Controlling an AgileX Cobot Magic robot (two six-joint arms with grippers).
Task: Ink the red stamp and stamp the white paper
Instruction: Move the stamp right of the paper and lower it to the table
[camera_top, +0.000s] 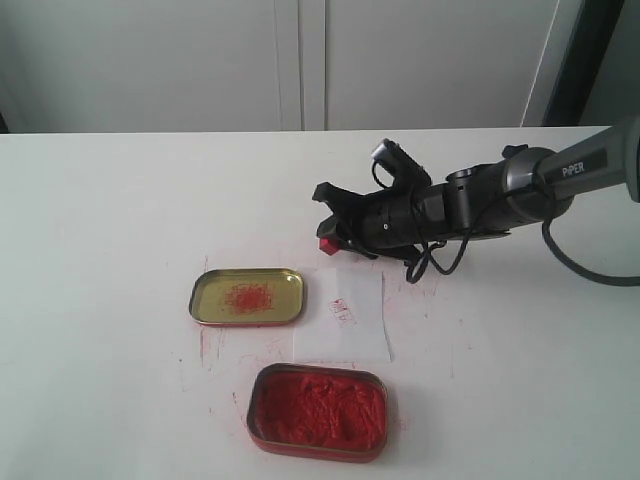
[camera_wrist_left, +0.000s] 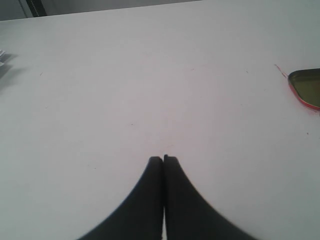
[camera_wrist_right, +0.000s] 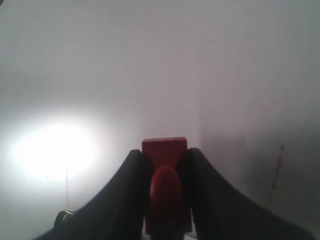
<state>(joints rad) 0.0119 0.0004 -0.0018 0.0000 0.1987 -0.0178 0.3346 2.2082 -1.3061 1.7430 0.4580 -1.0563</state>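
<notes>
My right gripper (camera_top: 335, 240) is shut on the red stamp (camera_top: 327, 243), holding it just beyond the far edge of the white paper (camera_top: 343, 315). In the right wrist view the red stamp (camera_wrist_right: 164, 150) sits between the two black fingers, base pointing away, handle toward the camera. The paper carries a faint red print mark (camera_top: 341, 309). The rectangular tin of red ink paste (camera_top: 318, 410) lies in front of the paper. My left gripper (camera_wrist_left: 163, 159) is shut on nothing over bare tabletop; it does not show in the exterior view.
A gold tin lid (camera_top: 247, 297) with red smears lies left of the paper; its edge (camera_wrist_left: 306, 88) shows in the left wrist view. Red smudges mark the white table (camera_top: 120, 220) around the tins. The right arm (camera_top: 500, 190) reaches in from the right.
</notes>
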